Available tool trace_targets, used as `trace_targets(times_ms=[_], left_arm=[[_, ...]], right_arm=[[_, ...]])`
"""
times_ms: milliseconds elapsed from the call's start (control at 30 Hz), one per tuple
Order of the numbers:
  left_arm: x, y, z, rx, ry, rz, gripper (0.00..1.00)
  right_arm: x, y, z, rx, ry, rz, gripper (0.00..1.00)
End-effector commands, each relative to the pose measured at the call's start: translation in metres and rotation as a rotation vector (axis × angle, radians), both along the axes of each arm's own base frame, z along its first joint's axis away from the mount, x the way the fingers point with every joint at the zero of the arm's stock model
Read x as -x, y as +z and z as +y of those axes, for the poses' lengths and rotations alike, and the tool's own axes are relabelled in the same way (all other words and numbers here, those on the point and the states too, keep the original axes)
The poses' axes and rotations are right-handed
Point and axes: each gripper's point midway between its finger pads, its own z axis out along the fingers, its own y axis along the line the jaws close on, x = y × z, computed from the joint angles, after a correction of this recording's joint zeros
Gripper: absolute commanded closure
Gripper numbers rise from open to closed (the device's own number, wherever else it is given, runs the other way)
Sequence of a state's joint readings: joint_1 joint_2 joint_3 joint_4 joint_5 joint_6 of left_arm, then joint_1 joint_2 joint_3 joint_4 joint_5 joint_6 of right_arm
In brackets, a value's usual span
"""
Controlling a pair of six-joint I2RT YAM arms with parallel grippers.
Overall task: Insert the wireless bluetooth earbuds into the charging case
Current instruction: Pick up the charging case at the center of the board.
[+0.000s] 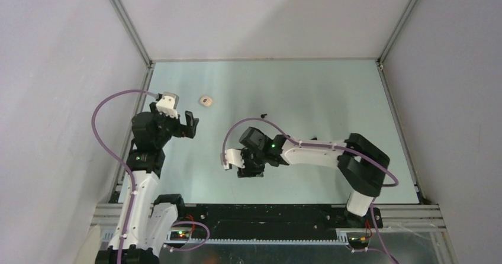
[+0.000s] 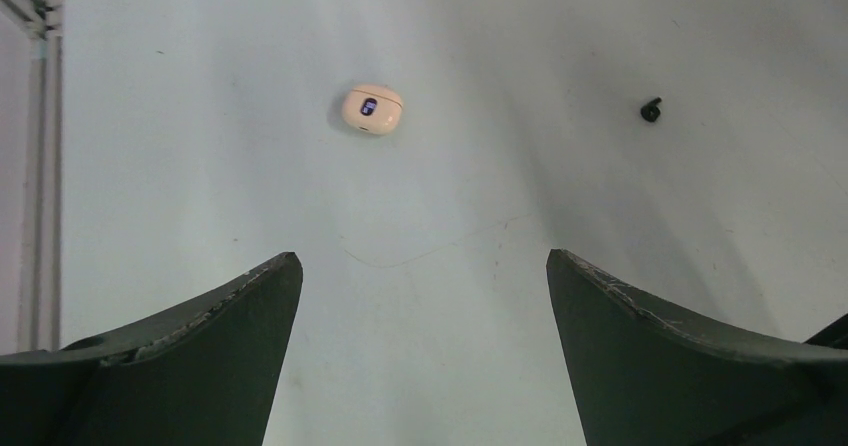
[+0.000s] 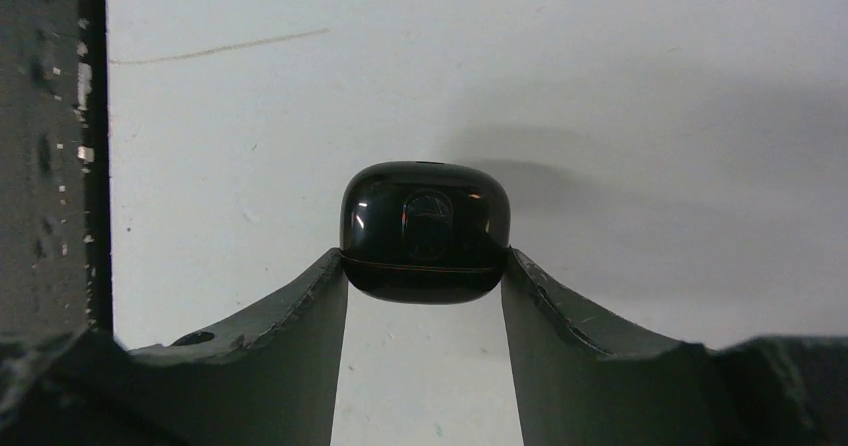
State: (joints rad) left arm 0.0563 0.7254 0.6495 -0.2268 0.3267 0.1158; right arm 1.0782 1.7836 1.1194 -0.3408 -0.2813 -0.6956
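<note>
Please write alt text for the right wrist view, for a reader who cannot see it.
A glossy black case, closed, sits between the dark fingertips of the right gripper, which touch both its sides. Beneath lies a pale table.

From above, the right claw hides the black case.

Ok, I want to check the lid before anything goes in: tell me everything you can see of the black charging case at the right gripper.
The black charging case is a glossy, rounded pebble, plastic by its look. A thin seam runs across its lower part, the lid looks shut, and a round mark sits on its face. It is over the pale table, shadow to its right. The right gripper has a fingertip against each side.
</note>
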Motion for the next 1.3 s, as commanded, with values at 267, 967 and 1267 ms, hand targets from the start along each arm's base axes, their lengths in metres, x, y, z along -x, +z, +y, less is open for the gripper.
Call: trace_targets(times_ms=[267, 967, 1267], left_arm=[[0.020, -0.014, -0.056, 0.072, -0.359, 0.139, 0.01], [0.140, -0.011, -0.147, 0.213, -1.335, 0.663, 0.01], [0.148, -0.012, -0.157, 0.210, -1.385, 0.673, 0.01]], right_arm=[[-0.022, 0.141, -0.007, -0.252, -0.032, -0.294, 0.54], [-0.027, 0.209, -0.035, -0.281, -0.068, -0.624, 0.54], [-0.024, 0.187, -0.008, -0.245, -0.057, -0.716, 0.54]])
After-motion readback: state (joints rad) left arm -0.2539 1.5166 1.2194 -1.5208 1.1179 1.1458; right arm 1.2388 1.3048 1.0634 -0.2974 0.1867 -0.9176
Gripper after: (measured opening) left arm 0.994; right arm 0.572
